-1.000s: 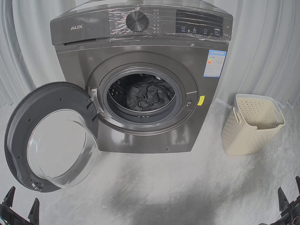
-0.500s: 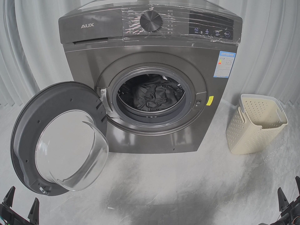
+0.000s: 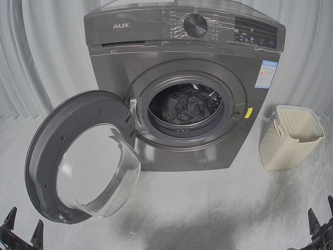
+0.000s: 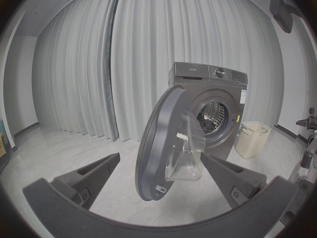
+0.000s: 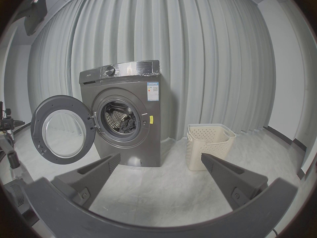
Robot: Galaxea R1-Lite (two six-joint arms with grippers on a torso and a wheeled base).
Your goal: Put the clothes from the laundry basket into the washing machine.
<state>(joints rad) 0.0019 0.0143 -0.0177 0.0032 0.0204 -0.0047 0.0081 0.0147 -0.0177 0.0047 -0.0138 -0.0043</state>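
Observation:
The grey washing machine (image 3: 180, 56) stands ahead with its round door (image 3: 79, 157) swung wide to the left. Dark clothes (image 3: 184, 108) lie in a heap inside the drum, also seen in the right wrist view as dark clothes (image 5: 127, 125). The cream laundry basket (image 3: 277, 150) sits on the floor to the machine's right, and its inside looks empty. My left gripper (image 3: 25, 223) hangs low at the near left, open and holding nothing. My right gripper (image 3: 321, 212) is low at the near right, open with nothing between its fingers.
Pale curtains hang behind the machine. The marbled grey floor (image 3: 194, 205) spreads between me and the machine. The open door (image 4: 155, 142) juts out close in front of my left gripper (image 4: 158, 159). The basket (image 5: 204, 149) stands well beyond my right gripper (image 5: 160, 157).
The whole head picture has shifted to the right, so the camera has moved. The machine, door, clothes and basket keep their places relative to each other. Both grippers have also moved, still open and at the same height.

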